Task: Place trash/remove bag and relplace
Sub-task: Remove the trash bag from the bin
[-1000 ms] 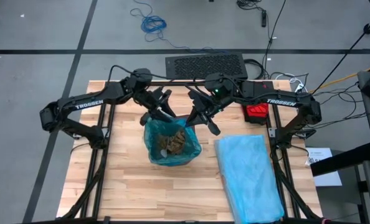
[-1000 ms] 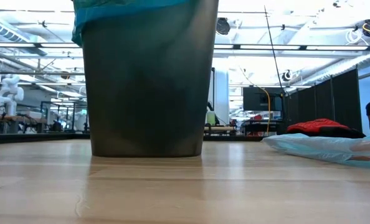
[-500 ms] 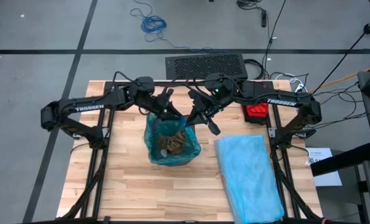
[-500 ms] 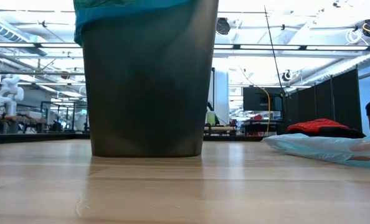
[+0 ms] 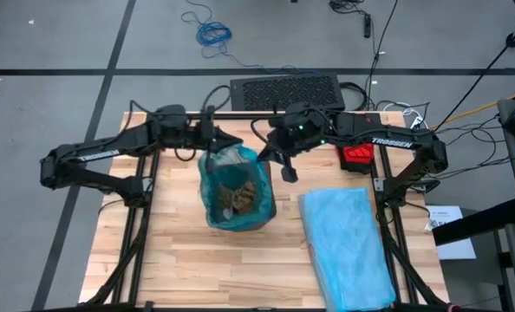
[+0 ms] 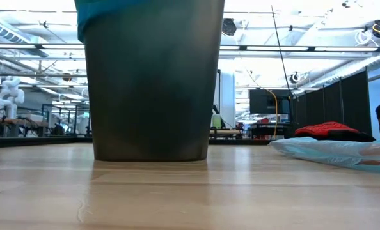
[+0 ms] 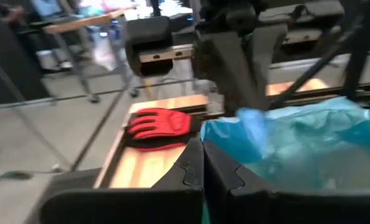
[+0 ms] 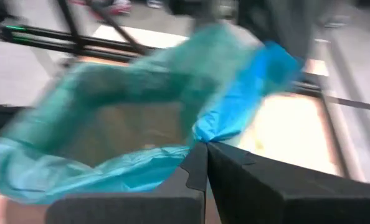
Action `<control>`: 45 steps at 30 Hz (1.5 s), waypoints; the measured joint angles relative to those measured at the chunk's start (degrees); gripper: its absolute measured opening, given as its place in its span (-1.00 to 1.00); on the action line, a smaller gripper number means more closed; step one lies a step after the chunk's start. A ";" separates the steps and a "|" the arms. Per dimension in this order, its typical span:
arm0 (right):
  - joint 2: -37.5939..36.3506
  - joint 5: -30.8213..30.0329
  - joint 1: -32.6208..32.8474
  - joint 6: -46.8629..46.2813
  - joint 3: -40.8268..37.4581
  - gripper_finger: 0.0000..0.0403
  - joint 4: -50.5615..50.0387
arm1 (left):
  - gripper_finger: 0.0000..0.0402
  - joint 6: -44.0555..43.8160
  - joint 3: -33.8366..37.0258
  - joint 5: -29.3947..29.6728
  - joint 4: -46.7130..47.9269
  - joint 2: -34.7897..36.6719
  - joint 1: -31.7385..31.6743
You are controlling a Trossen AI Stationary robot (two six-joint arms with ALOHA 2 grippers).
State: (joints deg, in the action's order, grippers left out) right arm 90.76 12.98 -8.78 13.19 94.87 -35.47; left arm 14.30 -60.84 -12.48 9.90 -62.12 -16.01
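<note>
**The bag gripped at both rim edges, still in the bin**

The bag (image 5: 234, 192), a crinkly teal-green liner, sits in a dark bin (image 6: 151, 83) near the middle of the wooden table (image 5: 179, 260). We see brown paper trash (image 5: 238, 196) already lying inside it, so the filling looks done. We judge the lifting out and the fitting of a new liner are still to come.

The paler blue bag (image 5: 344, 243) lies flat, well apart on the right.

Our left gripper (image 5: 225, 144) is pinched closed on the liner's far rim. Our right gripper (image 5: 275, 156) is likewise clamped on the rim beside it.

A red glove (image 5: 356, 154) rests at the table's far right edge, clear of the work.
</note>
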 joint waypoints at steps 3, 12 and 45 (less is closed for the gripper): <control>0.00 -7.38 -0.04 0.02 -0.02 -1.00 1.44 | -1.00 0.25 0.00 4.46 0.58 1.84 0.66; 0.00 -20.67 0.17 6.27 -0.02 -0.97 4.30 | -1.00 4.63 0.00 25.79 5.44 2.90 4.42; 0.32 -52.55 32.53 38.50 -13.31 0.02 9.79 | -1.00 5.54 0.00 39.98 12.71 2.90 6.66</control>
State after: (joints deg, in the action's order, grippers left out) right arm 91.08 -39.57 23.75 51.69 81.56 -25.68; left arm 19.84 -60.84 27.51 22.61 -59.22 -9.34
